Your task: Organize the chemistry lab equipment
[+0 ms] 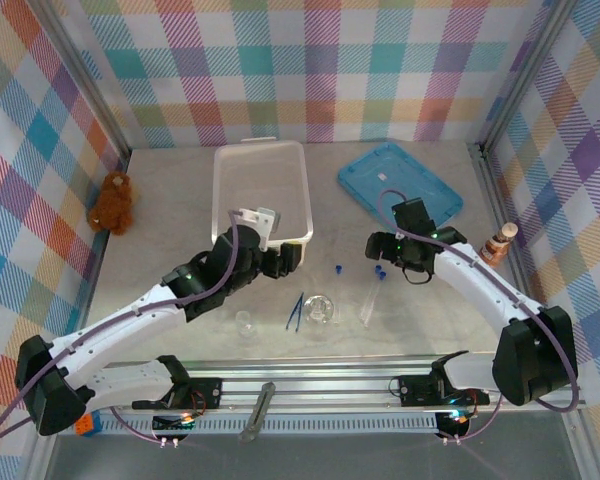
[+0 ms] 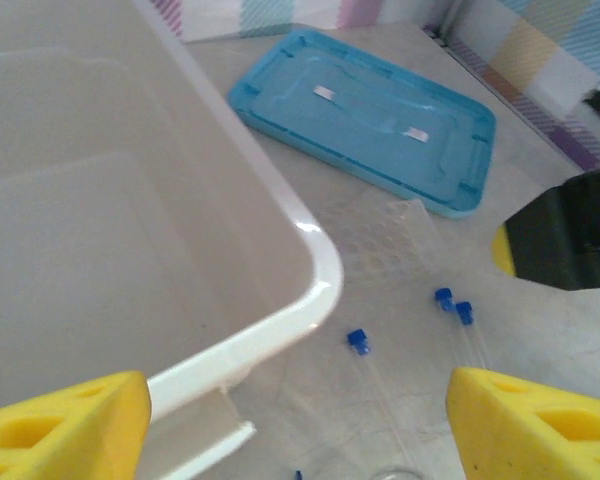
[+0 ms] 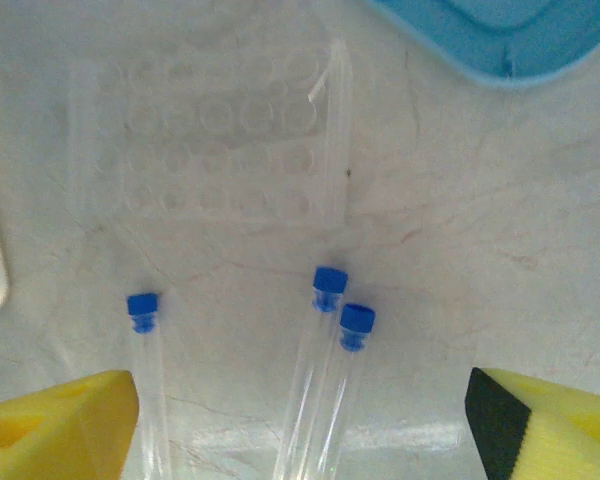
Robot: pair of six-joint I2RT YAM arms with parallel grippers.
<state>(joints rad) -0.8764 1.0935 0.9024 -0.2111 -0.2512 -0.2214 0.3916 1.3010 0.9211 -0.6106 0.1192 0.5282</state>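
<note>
Blue-capped tubes lie touching at lower centre under my released right end effector; my left end effector is released too. Closing may trap both.

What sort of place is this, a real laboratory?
Likely a robot training booth dressed as a lab bench: plaid walls, capped tubes and a flask on the table, plus a teddy bear.

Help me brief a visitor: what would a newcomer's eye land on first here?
The big white bin at the back centre stands out first, with a bright blue lid lying flat to its right. Three blue-capped tubes lie flat just in front of a clear well tray, and a brown teddy bear sits at the far left.
</note>
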